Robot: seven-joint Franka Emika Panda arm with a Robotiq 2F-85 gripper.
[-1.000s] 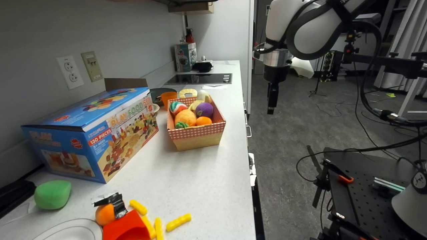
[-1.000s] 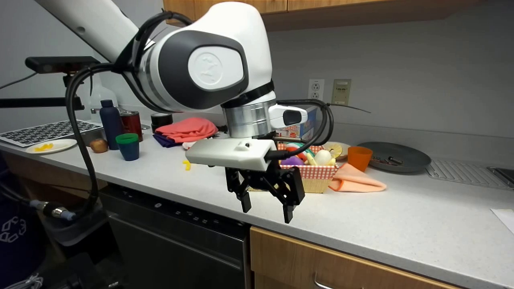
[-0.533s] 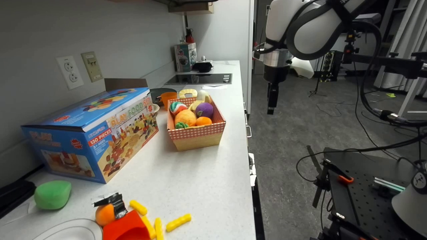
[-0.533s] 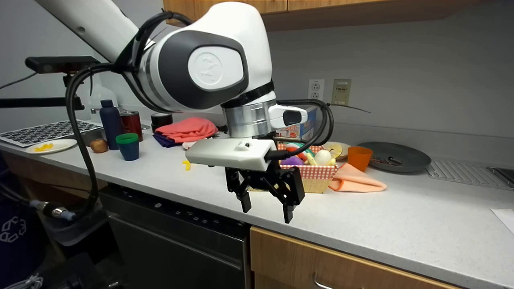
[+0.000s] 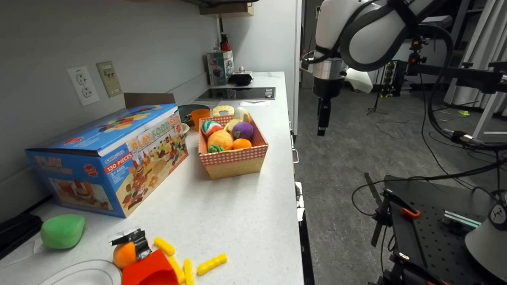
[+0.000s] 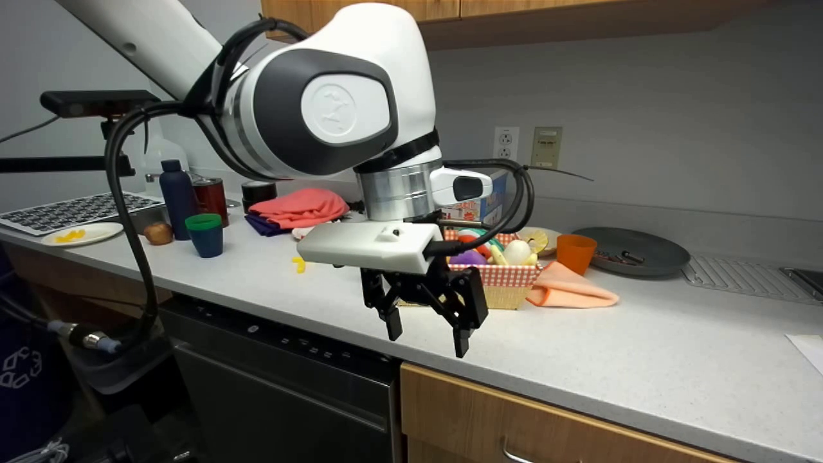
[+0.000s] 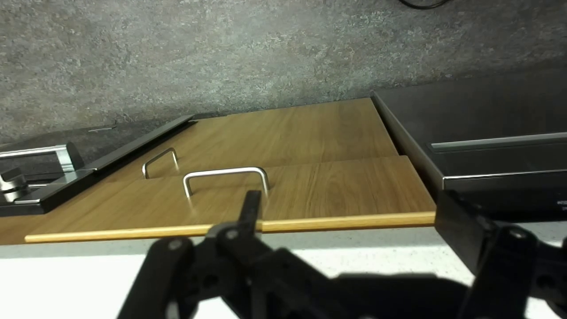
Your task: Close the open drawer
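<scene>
No open drawer with a white inside and grey-white front shows in these views; it is hidden or out of view. My gripper (image 6: 427, 346) is open, with nothing between its fingers, pointing down near the counter's front edge in an exterior view. It also shows edge-on over the floor side of the counter in an exterior view (image 5: 321, 128). In the wrist view, its fingers (image 7: 350, 199) are apart above the counter edge. Beyond them is a wooden cabinet front (image 7: 328, 190) with a metal bar handle (image 7: 223, 172). This wooden front (image 6: 476, 411) also shows below the counter.
A basket of toy food (image 5: 235, 164) and a play food box (image 5: 146, 166) stand on the counter (image 5: 237, 221). A black dishwasher (image 6: 289, 379) is beside the wooden front. An orange cup (image 6: 575, 252), peach cloth (image 6: 569, 289) and dark pan (image 6: 633, 251) lie farther along.
</scene>
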